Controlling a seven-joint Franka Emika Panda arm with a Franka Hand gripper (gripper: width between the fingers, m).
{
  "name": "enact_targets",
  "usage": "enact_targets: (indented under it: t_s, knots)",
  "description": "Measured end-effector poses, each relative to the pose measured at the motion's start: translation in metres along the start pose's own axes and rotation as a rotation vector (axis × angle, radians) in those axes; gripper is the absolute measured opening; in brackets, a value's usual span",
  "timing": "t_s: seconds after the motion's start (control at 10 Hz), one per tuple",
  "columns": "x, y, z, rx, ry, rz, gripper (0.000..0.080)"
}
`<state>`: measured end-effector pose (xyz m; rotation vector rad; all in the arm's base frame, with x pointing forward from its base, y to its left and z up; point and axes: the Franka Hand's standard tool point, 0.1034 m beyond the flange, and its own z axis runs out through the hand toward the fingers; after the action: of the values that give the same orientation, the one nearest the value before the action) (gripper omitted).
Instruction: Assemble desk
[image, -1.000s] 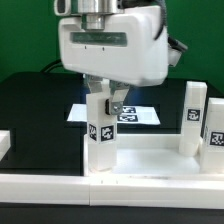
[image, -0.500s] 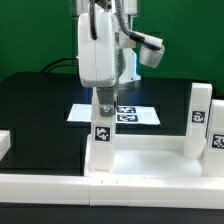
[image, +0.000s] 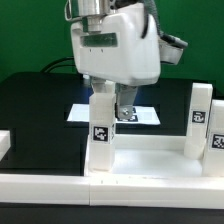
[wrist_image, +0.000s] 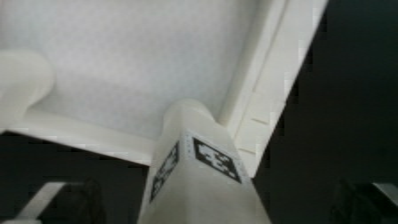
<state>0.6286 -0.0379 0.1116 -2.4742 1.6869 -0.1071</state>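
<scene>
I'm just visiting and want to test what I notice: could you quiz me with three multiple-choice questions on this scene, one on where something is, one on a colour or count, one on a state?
1. Where does the tagged leg under the gripper stand?
A. upright at the desk panel's near corner
B. flat on the black table
C. on the marker board

2. How many upright legs show at the exterior view's right?
A. none
B. two
C. five

3. How do the gripper's jaws stand?
A. shut on the leg
B. open, either side of the leg's top
C. shut on the panel

Answers: 1 A, the leg rises from the panel's corner. 2 B, two tagged legs stand there. 3 B, in the wrist view dark fingertips sit apart from the leg.
</scene>
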Motion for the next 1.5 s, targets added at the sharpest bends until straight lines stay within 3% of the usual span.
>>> enact_targets:
  t_s: [0.1, 0.4, 0.6, 0.7, 0.8, 0.9, 1.0, 1.1, 1.2, 1.5]
  knots:
    - [-0.005, 0.005, 0.001, 0.017, 0.03, -0.022, 0.0647]
    - [-0.002, 0.007, 0.001, 0.008, 0.034, -0.222, 0.0649]
    - [0.006, -0.002, -0.009, -0.042, 0.052, -0.707, 0.0649]
    - [0.004, -0.002, -0.008, -0.057, 0.052, -0.781, 0.0649]
    - [0.005, -0.001, -0.008, -0.056, 0.054, -0.765, 0.0649]
    - [0.006, -0.001, -0.008, -0.056, 0.055, -0.74, 0.0523]
    - [0.006, -0.001, -0.008, -0.056, 0.055, -0.74, 0.0347]
    - [0.006, -0.001, -0.008, -0.055, 0.056, -0.696, 0.0347]
    - [0.007, 0.0, -0.008, -0.052, 0.06, -0.568, 0.0285]
    - [0.004, 0.001, -0.007, -0.039, 0.075, -0.023, 0.0285]
